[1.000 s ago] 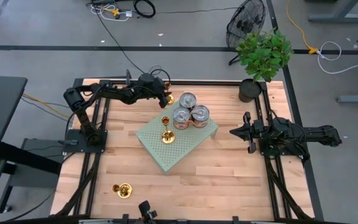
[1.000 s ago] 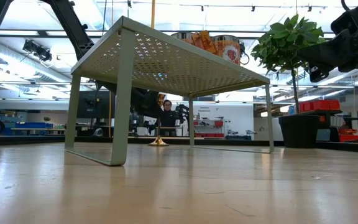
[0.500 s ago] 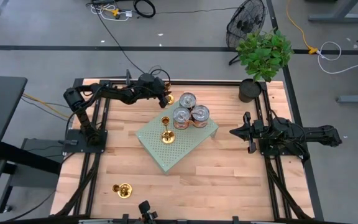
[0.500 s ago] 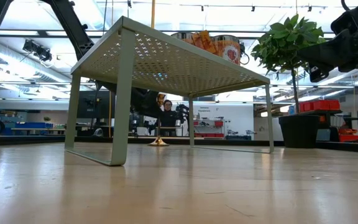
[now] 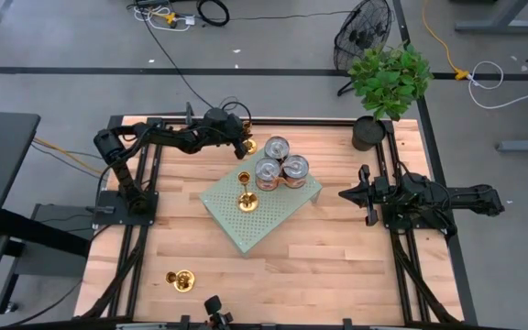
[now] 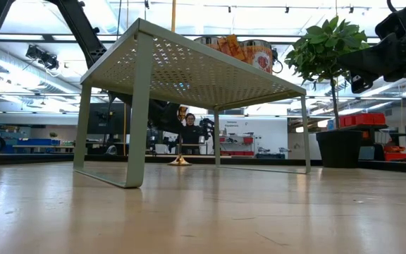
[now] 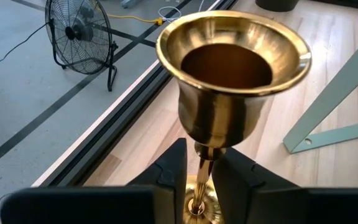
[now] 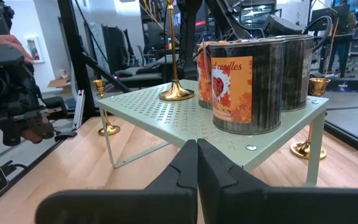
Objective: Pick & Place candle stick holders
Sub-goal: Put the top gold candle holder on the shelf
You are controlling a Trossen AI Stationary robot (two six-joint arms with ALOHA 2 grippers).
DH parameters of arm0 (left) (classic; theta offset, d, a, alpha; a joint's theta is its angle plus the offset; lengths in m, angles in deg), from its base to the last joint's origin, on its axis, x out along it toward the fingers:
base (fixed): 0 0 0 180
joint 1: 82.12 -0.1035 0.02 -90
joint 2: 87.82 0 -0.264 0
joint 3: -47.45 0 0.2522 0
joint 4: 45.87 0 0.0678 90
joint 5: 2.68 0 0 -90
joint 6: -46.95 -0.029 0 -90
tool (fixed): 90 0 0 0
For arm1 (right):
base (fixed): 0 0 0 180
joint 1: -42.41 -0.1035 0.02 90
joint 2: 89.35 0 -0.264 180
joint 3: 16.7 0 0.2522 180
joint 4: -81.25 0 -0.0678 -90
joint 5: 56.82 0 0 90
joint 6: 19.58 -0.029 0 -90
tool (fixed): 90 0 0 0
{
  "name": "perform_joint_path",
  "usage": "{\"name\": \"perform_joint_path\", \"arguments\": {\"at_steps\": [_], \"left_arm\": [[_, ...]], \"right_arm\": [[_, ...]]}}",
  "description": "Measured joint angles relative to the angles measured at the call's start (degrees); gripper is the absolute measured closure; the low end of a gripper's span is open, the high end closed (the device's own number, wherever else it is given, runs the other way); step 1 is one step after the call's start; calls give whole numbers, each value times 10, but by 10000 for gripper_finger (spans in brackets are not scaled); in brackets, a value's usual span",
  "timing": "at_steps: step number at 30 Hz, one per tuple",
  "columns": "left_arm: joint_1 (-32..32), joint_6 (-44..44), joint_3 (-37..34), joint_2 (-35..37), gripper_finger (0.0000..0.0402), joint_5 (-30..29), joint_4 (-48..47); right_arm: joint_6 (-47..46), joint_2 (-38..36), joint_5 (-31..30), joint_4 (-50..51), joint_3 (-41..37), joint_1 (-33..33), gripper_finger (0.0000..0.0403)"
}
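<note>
L pincer (image 5: pixel 242 145) at far edge of tabletop (image 5: pixel 337 247), just beside cans (image 5: pixel 278 165), fingers (image 7: pixel 173 168) closing on thin stem of brass candle stick holder (image 7: pixel 232 81), upright on wood. Second holder (image 5: pixel 244 194) upright on green perforated rack (image 5: pixel 273 220), near cans. Third holder (image 5: pixel 181 279) upright at near-left of tabletop, well apart. R pincer (image 5: pixel 348 194) shut, empty, hanging right of rack.
</note>
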Motion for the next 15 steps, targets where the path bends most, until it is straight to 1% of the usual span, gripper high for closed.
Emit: {"name": "perform_joint_path", "arguments": {"at_steps": [15], "left_arm": [[0,-1,0,0,348,1,0]], "right_arm": [[0,0,0,0,0,0,400]]}}
